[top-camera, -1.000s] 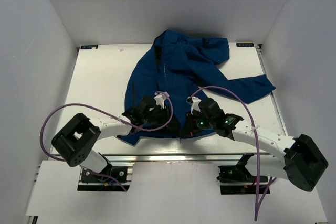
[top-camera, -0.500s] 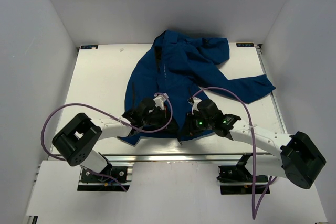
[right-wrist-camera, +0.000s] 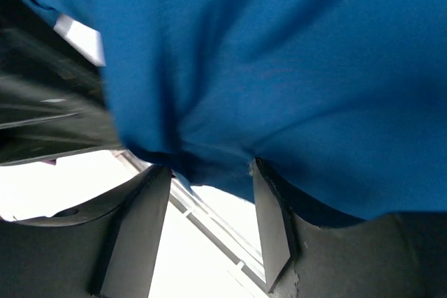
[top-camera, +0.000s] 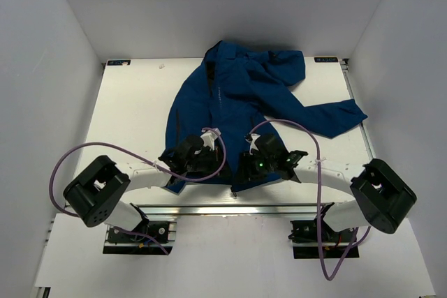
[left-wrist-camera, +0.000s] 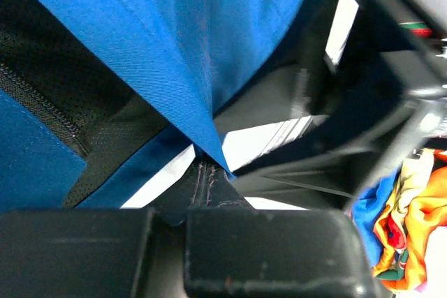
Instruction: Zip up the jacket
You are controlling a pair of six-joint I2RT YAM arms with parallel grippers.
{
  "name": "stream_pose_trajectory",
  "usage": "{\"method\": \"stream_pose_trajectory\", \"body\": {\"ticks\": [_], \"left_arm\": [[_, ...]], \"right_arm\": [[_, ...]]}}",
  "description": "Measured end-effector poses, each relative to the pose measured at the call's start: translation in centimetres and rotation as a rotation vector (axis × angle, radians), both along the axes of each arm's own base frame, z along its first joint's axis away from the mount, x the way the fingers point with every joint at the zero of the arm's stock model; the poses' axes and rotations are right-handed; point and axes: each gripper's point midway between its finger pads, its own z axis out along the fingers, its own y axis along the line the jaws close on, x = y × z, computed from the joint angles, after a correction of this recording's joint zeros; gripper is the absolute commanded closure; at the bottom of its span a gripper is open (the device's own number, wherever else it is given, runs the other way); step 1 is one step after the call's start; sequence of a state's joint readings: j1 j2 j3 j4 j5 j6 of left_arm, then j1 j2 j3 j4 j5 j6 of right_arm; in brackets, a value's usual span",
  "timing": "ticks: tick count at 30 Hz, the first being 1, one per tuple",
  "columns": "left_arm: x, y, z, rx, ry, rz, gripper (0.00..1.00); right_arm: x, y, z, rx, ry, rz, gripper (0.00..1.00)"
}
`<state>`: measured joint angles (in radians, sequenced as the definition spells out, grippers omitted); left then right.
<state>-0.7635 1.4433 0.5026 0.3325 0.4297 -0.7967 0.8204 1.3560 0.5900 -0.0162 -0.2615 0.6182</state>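
The royal-blue jacket (top-camera: 237,99) lies spread on the white table (top-camera: 133,109), collar at the far side and one sleeve out to the right. My left gripper (top-camera: 202,160) sits at the near hem, left of the front opening. In the left wrist view it (left-wrist-camera: 204,176) is shut on a pointed corner of the blue hem (left-wrist-camera: 209,33). Beside that corner show the black mesh lining (left-wrist-camera: 70,68) and the dark zipper teeth (left-wrist-camera: 42,106). My right gripper (top-camera: 244,169) is at the hem just right of the opening. Its fingers (right-wrist-camera: 269,200) stand apart, with blue fabric (right-wrist-camera: 279,68) sagging onto their tips, ungripped.
The table's metal front rail (top-camera: 230,207) runs just below the hem and both grippers. White walls close in the table on three sides. In the left wrist view the right arm's black body (left-wrist-camera: 377,88) is close by, with a colourful cloth (left-wrist-camera: 405,221) beyond the edge.
The right gripper's fingers have opened and let go of the fabric, and that arm has come down. The left gripper has closed on the hem and stays put.
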Motion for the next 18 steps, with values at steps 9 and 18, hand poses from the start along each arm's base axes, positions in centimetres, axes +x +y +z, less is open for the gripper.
{"method": "stream_pose_trajectory", "body": {"ticks": [9, 18], "left_arm": [[0.0, 0.4, 0.6, 0.008, -0.019, 0.014, 1.0], [-0.2, 0.8, -0.3, 0.061, -0.005, 0.036, 1.0]], "right_arm": [[-0.8, 0.7, -0.8, -0.028, -0.011, 0.041, 0.37], [-1.0, 1.5, 0.3, -0.061, -0.098, 0.038, 0.36]]}}
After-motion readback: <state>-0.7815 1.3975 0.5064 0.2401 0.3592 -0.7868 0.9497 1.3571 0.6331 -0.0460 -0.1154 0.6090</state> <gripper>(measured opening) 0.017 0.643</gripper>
